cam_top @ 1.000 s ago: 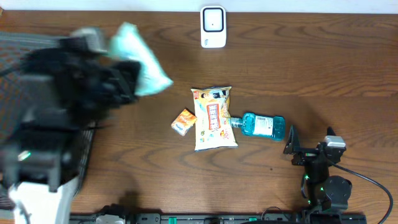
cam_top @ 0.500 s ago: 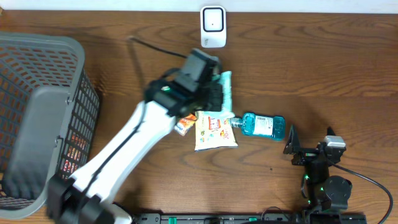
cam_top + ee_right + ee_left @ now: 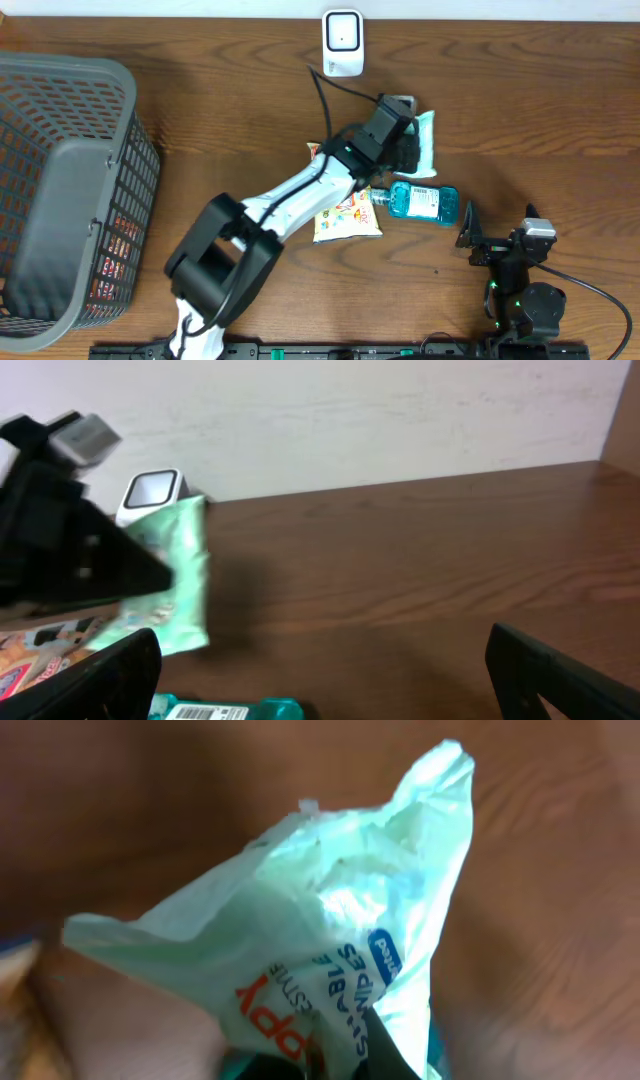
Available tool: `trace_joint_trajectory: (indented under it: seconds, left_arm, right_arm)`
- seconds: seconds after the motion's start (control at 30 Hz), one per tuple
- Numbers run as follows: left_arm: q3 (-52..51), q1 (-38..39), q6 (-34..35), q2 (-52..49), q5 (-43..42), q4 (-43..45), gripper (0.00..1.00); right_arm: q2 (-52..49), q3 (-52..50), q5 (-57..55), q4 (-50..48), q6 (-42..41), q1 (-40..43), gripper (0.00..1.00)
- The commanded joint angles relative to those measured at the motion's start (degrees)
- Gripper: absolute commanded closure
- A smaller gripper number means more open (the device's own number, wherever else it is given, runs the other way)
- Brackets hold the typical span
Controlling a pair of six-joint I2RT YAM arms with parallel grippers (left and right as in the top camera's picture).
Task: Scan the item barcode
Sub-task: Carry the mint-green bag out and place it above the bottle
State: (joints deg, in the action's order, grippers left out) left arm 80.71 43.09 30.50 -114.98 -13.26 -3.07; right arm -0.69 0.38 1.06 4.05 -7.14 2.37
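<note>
Overhead, my left claw [image 3: 403,150], clenched on the wipes pack [image 3: 425,143], has swung from far left to centre, lower right of the scanner [image 3: 342,43]; setting the pack down looks next.

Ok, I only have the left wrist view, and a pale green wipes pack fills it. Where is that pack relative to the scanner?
Observer: Overhead, the left tool holds the wipes pack below and right of the white scanner, not in front of its face.
Operator: Anything lying close by?
Observer: A blue mouthwash bottle lies on the table just below the pack, with a snack bag to its left.
Operator: And the other arm?
Observer: The right tool is open and holds nothing, parked near the table's front edge.
</note>
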Motion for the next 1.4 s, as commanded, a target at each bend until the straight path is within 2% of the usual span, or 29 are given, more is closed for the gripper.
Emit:
trace_joint_trajectory:
  seconds: [0.0, 0.2, 0.23, 0.37, 0.4, 0.43, 0.57, 0.67, 0.87, 1.03, 1.1, 1.2, 1.3, 1.37]
  left_arm:
    - [0.3, -0.2, 2.8, -2.5, 2.4, 2.8, 0.92]
    - [0.3, -0.2, 3.9, -5.3, 5.3, 3.0, 0.91]
    - [0.3, -0.1, 3.9, -5.3, 5.3, 2.4, 0.85]
    - [0.3, 0.1, 3.9, -4.7, 0.6, 1.8, 0.35]
    - [0.3, 0.1, 3.9, -4.1, -0.5, 1.7, 0.27]
    - [0.4, -0.1, 3.7, -3.1, -1.2, 1.3, 0.24]
    - [2.7, -1.5, -0.1, 3.6, -1.3, -5.3, 0.16]
    - [4.5, -3.4, -8.3, 11.8, -0.5, -11.6, 0.1]
    - [4.7, -9.7, -16.6, 30.9, 15.2, -20.3, 0.02]
    - [4.7, -18.9, -25.9, 43.3, 16.6, -23.3, 0.02]
    - [4.7, -22.4, -26.4, 46.0, 17.7, -23.7, 0.02]
    - [4.7, -29.5, -23.7, 48.8, 24.9, -24.2, 0.02]
    - [4.7, -39.3, -7.5, 49.5, 36.6, -28.1, 0.02]
    - [4.7, -45.9, 3.8, 49.2, 38.6, -33.6, 0.02]
  right_arm:
    - [0.3, -0.1, -0.3, 0.3, 0.4, -0.4, 0.01]
    - [0.3, -0.1, -0.3, 0.3, 0.4, -0.4, 0.01]
    - [0.3, -0.1, -0.3, 0.2, 0.4, -0.4, 0.01]
    - [0.3, -0.1, -0.3, 0.3, 0.4, -0.4, 0.01]
    - [0.3, -0.1, -0.3, 0.3, 0.4, -0.4, 0.01]
    - [0.3, -0.1, -0.3, 0.3, 0.4, -0.4, 0.01]
    - [0.3, -0.1, -0.3, 0.3, 0.4, -0.4, 0.01]
    - [0.3, -0.1, -0.3, 0.3, 0.4, -0.4, 0.01]
    - [0.3, -0.1, -0.3, 0.3, 0.4, -0.4, 0.01]
    - [0.3, -0.1, -0.3, 0.3, 0.4, -0.4, 0.01]
    - [0.3, -0.1, -0.3, 0.3, 0.4, -0.4, 0.01]
    - [0.3, -0.1, -0.3, 0.3, 0.4, -0.4, 0.01]
    - [0.3, -0.1, -0.3, 0.2, 0.4, -0.4, 0.01]
    - [0.3, -0.1, -0.3, 0.3, 0.4, -0.4, 0.01]
